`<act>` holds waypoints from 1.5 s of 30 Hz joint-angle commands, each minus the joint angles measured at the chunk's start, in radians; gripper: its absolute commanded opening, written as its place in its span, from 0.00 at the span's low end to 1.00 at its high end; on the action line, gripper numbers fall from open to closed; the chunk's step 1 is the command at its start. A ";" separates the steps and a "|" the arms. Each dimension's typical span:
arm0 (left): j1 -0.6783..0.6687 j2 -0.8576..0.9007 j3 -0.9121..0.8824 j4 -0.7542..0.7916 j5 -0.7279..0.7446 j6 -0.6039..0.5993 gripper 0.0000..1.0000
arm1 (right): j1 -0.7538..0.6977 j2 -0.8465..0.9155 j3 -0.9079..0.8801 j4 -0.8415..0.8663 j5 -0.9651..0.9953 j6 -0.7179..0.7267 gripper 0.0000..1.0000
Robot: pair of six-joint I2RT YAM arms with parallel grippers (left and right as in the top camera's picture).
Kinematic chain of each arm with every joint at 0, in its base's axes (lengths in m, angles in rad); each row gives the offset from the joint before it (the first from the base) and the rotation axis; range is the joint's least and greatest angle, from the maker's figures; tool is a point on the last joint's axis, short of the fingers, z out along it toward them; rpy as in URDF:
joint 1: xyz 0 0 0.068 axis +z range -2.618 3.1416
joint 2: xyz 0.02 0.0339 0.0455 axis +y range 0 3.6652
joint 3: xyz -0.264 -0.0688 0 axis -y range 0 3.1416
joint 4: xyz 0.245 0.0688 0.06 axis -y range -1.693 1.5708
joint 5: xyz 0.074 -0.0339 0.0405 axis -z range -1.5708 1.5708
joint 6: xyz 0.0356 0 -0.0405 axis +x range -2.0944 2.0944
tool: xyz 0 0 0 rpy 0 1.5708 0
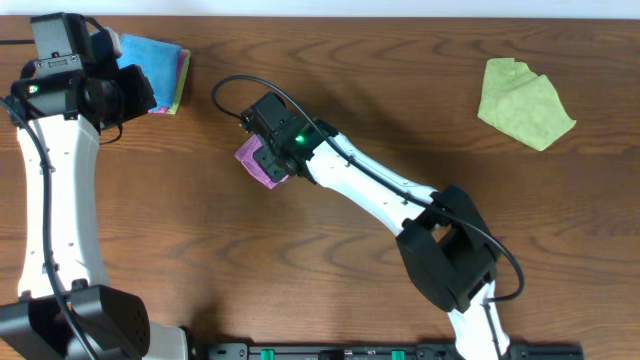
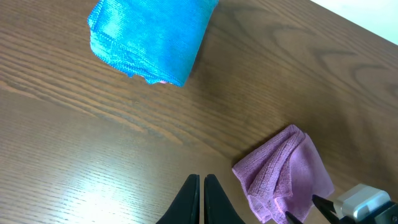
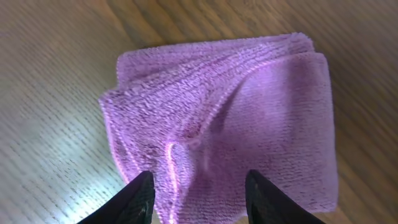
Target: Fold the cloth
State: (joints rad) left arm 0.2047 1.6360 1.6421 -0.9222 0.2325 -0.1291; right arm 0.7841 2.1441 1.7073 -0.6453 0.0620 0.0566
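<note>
Purple folded microfibre cloth lies flat on the brown wood-grain table, left of centre, largely covered from overhead by the right arm's wrist. In the right wrist view the cloth is a rough rectangle, its long axis running across the frame, parallel to the line between the two fingers. Its stacked fold edges are at the upper right corner, with one crease through the middle.

Right gripper: fingers spread wide above the cloth's near edge (no clamping visible).

Left gripper: fingers closed to a hairline gap, nothing between them, above bare table. It is well apart from the purple cloth.

A blue folded cloth lies at the far left. A crumpled yellow-green cloth lies at the far right.
</note>
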 commanded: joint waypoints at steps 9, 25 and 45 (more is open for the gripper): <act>-0.001 -0.005 -0.003 0.000 -0.003 0.018 0.06 | 0.001 0.048 0.013 0.047 -0.098 0.086 0.40; -0.001 -0.005 -0.003 0.000 -0.003 0.018 0.06 | -0.008 0.063 0.013 0.128 -0.100 0.122 0.29; -0.001 -0.005 -0.003 0.000 -0.003 0.018 0.06 | -0.018 0.080 0.015 0.160 -0.110 0.175 0.01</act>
State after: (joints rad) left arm 0.2047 1.6360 1.6421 -0.9215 0.2325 -0.1291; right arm 0.7670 2.2024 1.7073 -0.4885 -0.0307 0.2123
